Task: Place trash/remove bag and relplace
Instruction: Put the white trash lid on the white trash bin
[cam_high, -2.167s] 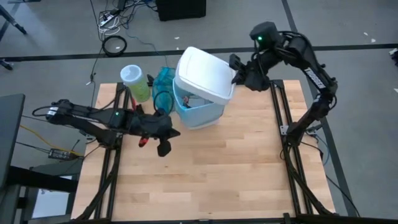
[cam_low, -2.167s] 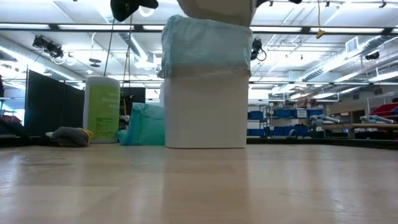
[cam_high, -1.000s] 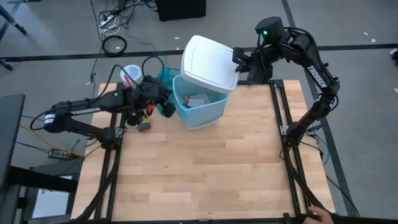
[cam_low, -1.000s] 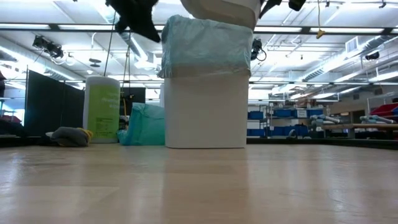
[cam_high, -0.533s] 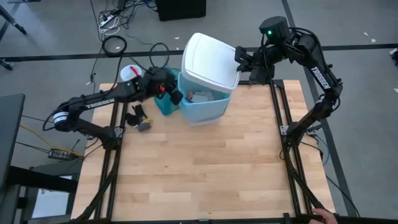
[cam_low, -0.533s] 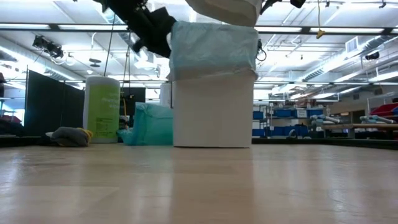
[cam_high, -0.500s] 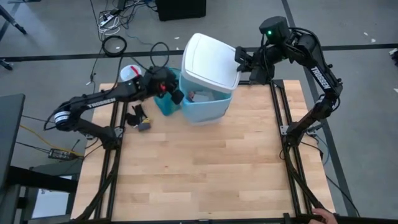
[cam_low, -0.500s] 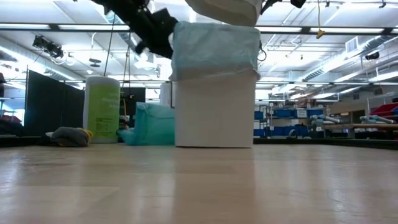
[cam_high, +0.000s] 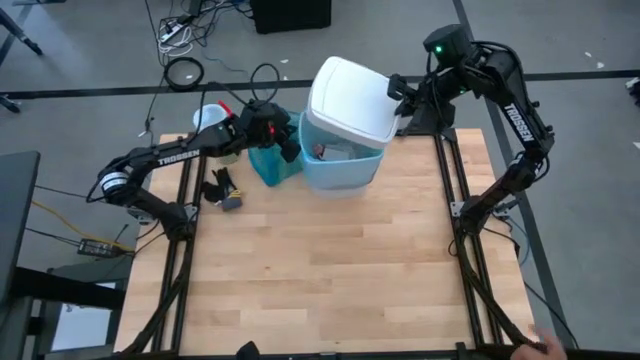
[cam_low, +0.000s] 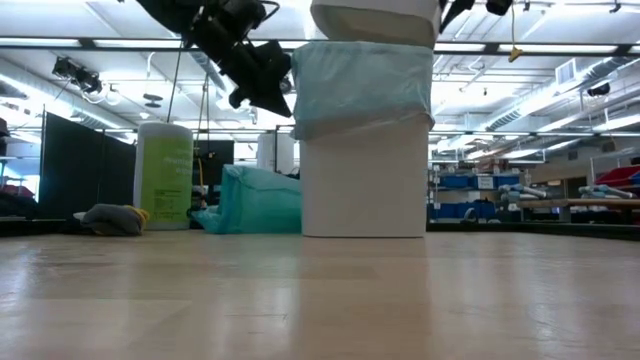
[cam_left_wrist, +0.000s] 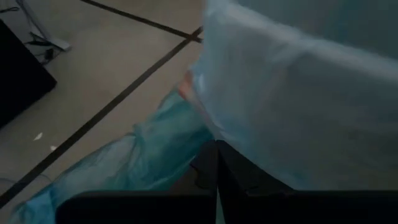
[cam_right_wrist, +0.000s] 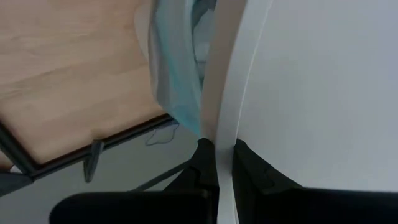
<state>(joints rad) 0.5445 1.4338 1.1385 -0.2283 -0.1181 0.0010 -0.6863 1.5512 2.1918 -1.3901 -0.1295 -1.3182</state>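
A white bin (cam_low: 365, 180) stands at the table's far middle. The light-blue bag (cam_low: 362, 85) lines it and is turned over its rim. Some trash (cam_high: 335, 152) lies inside. My right gripper (cam_high: 397, 100) is shut on the white lid (cam_high: 350, 95), which hangs tilted over the bin's far half. My left gripper (cam_high: 292, 150) is shut and sits at the bin's left side, against the bag's turned-over part (cam_left_wrist: 298, 106). My left gripper presses its shut fingertips (cam_left_wrist: 216, 155) against the bag's turned-over part on the bin's left wall, near its lower hem (cam_left_wrist: 205, 124). It comes slanting down from the table's left. I cannot tell whether any plastic is caught between the fingers. The bin stands upright on the table. My right gripper pinches the lid's thin right edge (cam_right_wrist: 219, 134) between its two fingers, coming slanting down from the table's far right. The lid is lifted clear of the bin, tilted, with its left part over the bin's opening.
A darker teal-green bag (cam_high: 268, 160) lies crumpled beside the bin's left side, under my left arm. A green-and-white canister (cam_low: 165, 175) stands at the far left corner. A small dark object (cam_high: 222, 190) lies near the left edge. The wooden tabletop (cam_high: 330, 270) stretches toward the near edge.
My left gripper has swung toward the table's right and far edge, sinking a little, and come against the bin's left side. The bin has slid upright toward the table's right edge. My right gripper has drifted right with the lid, which stays lifted.
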